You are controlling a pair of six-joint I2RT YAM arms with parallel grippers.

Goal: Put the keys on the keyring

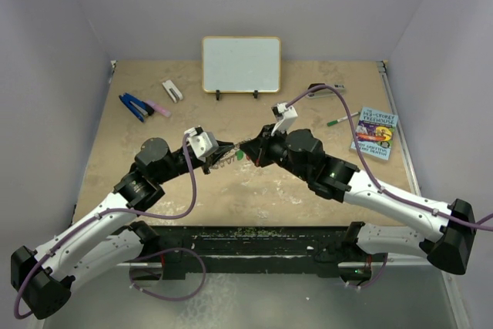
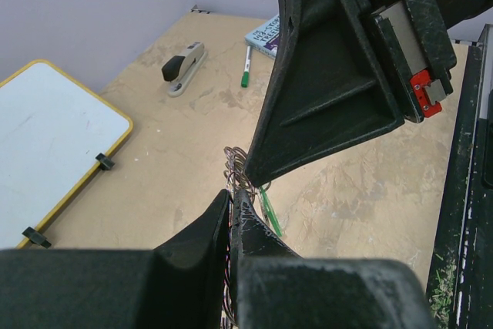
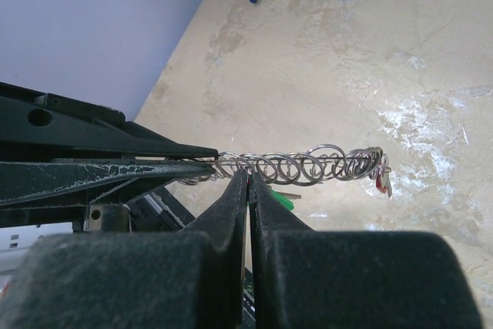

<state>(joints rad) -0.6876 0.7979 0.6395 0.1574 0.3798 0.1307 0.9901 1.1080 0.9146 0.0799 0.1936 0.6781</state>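
The keyring [image 3: 323, 166] is a silver ring with a fringe of small loops, seen edge-on and held above the table. My left gripper [image 2: 231, 199] is shut on its rim, which runs down between the fingers [image 2: 202, 244]. The red key [image 3: 383, 180] hangs on the ring's far end. My right gripper [image 3: 248, 179] is shut on the ring's rim right beside the green key, close to the left fingers [image 3: 115, 161]. The green key also shows in the left wrist view [image 2: 269, 212]. In the top view both grippers, left [image 1: 220, 152] and right [image 1: 248, 152], meet at mid-table.
A whiteboard [image 1: 240, 63] stands at the back. A blue-handled tool [image 1: 135, 107], a pink item [image 1: 160, 109] and a white clip [image 1: 172, 91] lie back left. A stapler [image 2: 183, 67], a green-capped pen [image 1: 337, 120] and a book [image 1: 376, 133] lie right.
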